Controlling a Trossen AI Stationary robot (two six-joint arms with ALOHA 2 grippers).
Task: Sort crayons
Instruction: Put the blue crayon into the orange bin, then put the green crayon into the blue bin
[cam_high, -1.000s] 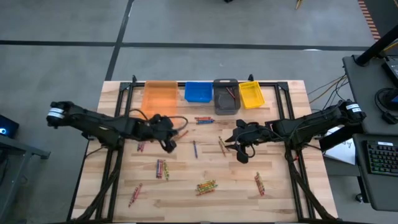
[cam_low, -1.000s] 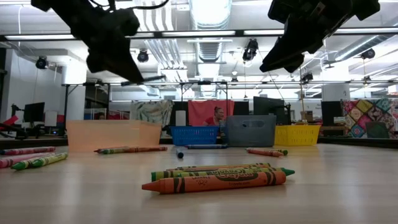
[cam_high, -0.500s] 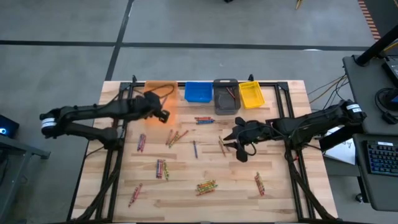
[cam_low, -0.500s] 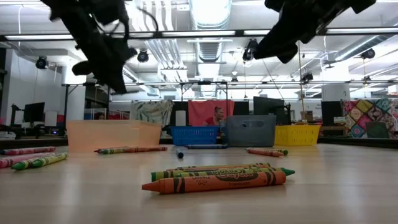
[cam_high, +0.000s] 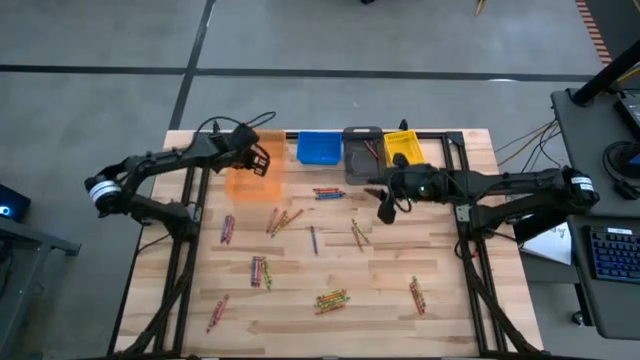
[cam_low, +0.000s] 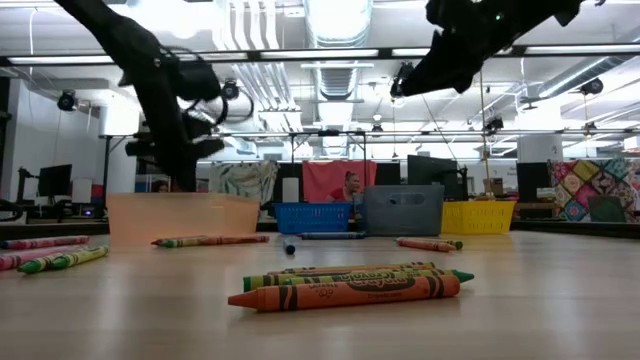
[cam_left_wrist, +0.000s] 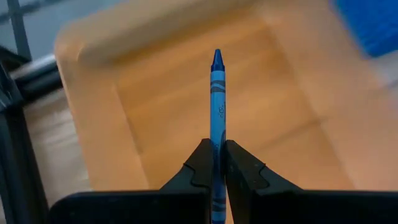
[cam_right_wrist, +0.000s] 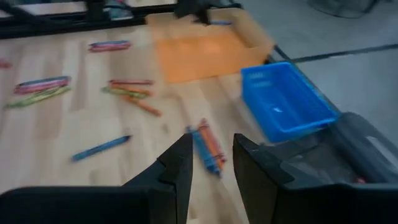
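Since the earlier frames, the left pincer (cam_high: 262, 160) has travelled from mid-worktop to a position above the orange bin (cam_high: 242, 178), and the right pincer (cam_high: 386, 207) has shifted toward the grey bin (cam_high: 358, 165). At left, the left pincer (cam_left_wrist: 217, 163) is pinching a blue crayon (cam_left_wrist: 216, 124) between its fingers, directly over the orange bin's (cam_left_wrist: 93, 112) interior. The crayon's long axis runs straight out along the pincer's line, tip pointing forward and away from the wrist, with about half of its length projecting past the fingers. Risk: the crayon is blue and the bin below is orange; release at this position would probably mis-sort it, since the blue bin (cam_high: 319, 148) stands just beside, to the right. A second risk is the grip near the crayon's middle, which may let it pivot or slip. Remaining crayons (cam_high: 329, 193) lie scattered across the worktop (cam_high: 470, 300). At right, the right pincer (cam_right_wrist: 210, 163) hangs above the worktop near the grey bin, fingers spread and holding nothing.
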